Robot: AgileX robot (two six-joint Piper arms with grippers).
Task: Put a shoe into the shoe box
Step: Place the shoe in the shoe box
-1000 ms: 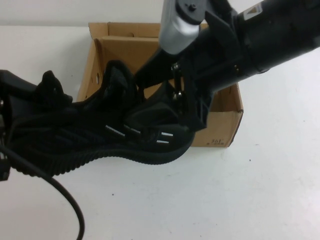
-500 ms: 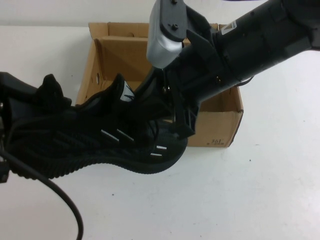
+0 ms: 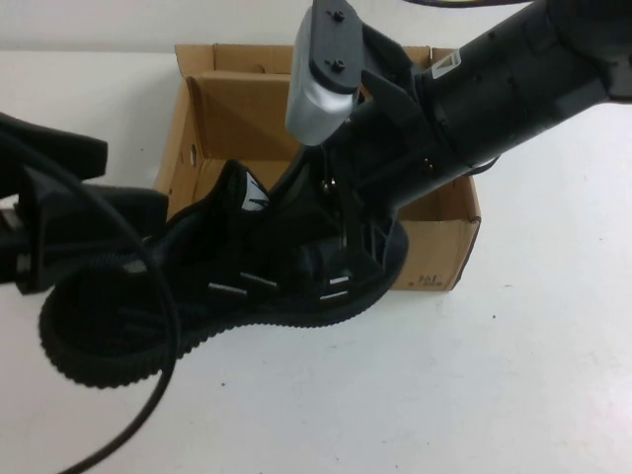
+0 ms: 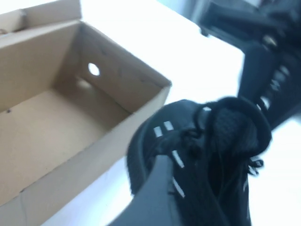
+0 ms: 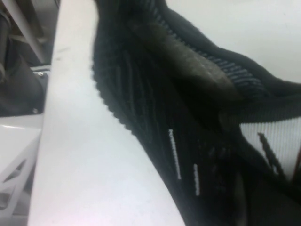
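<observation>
Now right gripper (image 3: 360,252) fingers clamp shoe (image 3: 237,296) midfoot; left gripper (image 3: 59,222) fingers wide, beside heel.

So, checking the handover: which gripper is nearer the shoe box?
Right. The right gripper is shut on the shoe at its middle, up in the air. The left gripper is open by the heel, left of the box.

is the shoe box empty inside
Yes, the left wrist view shows the shoe box with a bare cardboard floor, the shoe outside its wall.
</observation>
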